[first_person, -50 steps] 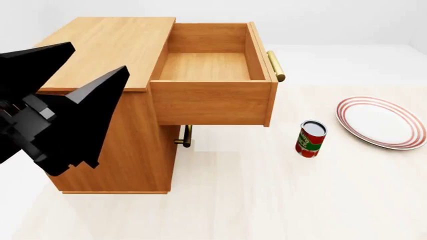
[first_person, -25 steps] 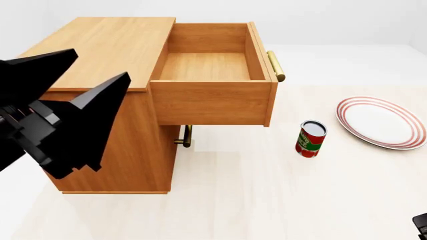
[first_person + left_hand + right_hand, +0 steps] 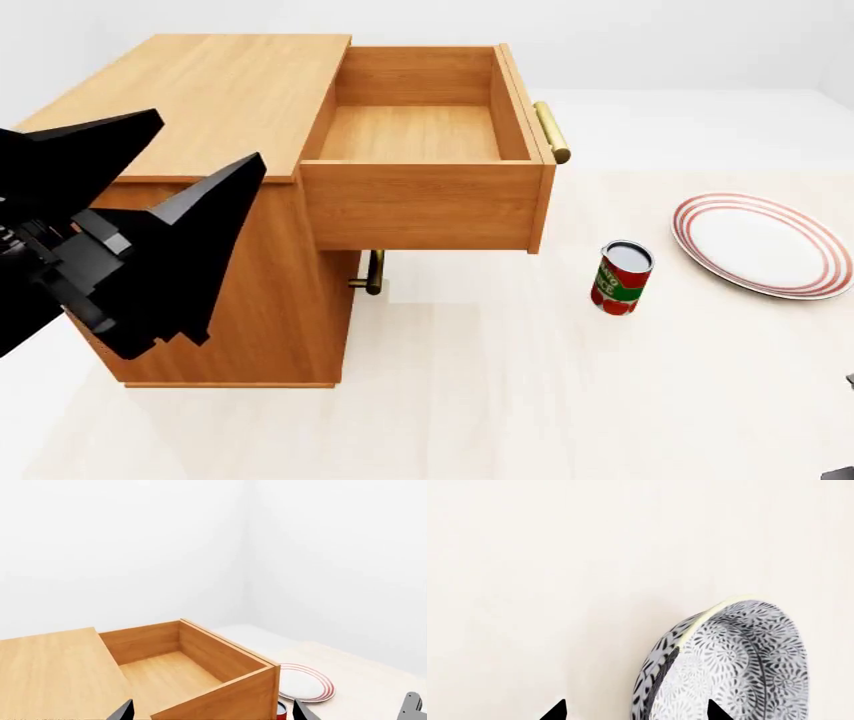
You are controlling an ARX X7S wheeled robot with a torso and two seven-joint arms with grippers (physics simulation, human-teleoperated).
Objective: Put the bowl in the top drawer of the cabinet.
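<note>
The bowl (image 3: 740, 665), blue-grey speckled, shows only in the right wrist view, lying tilted on the pale floor. My right gripper (image 3: 637, 713) is open, and the bowl's rim lies between its two fingertips without either touching it. In the head view the bowl is out of sight. The cabinet (image 3: 214, 90) stands at the left with its top drawer (image 3: 420, 130) pulled out and empty. My left gripper (image 3: 200, 140) hangs open in front of the cabinet's left corner, holding nothing. In its own wrist view the left gripper (image 3: 212, 715) looks over the drawer (image 3: 167, 672).
A red can (image 3: 622, 277) stands on the floor right of the drawer. Further right lies a red-rimmed white plate (image 3: 763, 245). The lower drawer's brass handle (image 3: 374, 272) sticks out under the open drawer. A sliver of my right arm (image 3: 841, 474) shows at the bottom right corner.
The left gripper has drifted slightly to the right in the head view. The right arm's sliver at the bottom right corner has shrunk, and a small bit now shows higher up the right edge. Cabinet, can and plate are unmoved.
</note>
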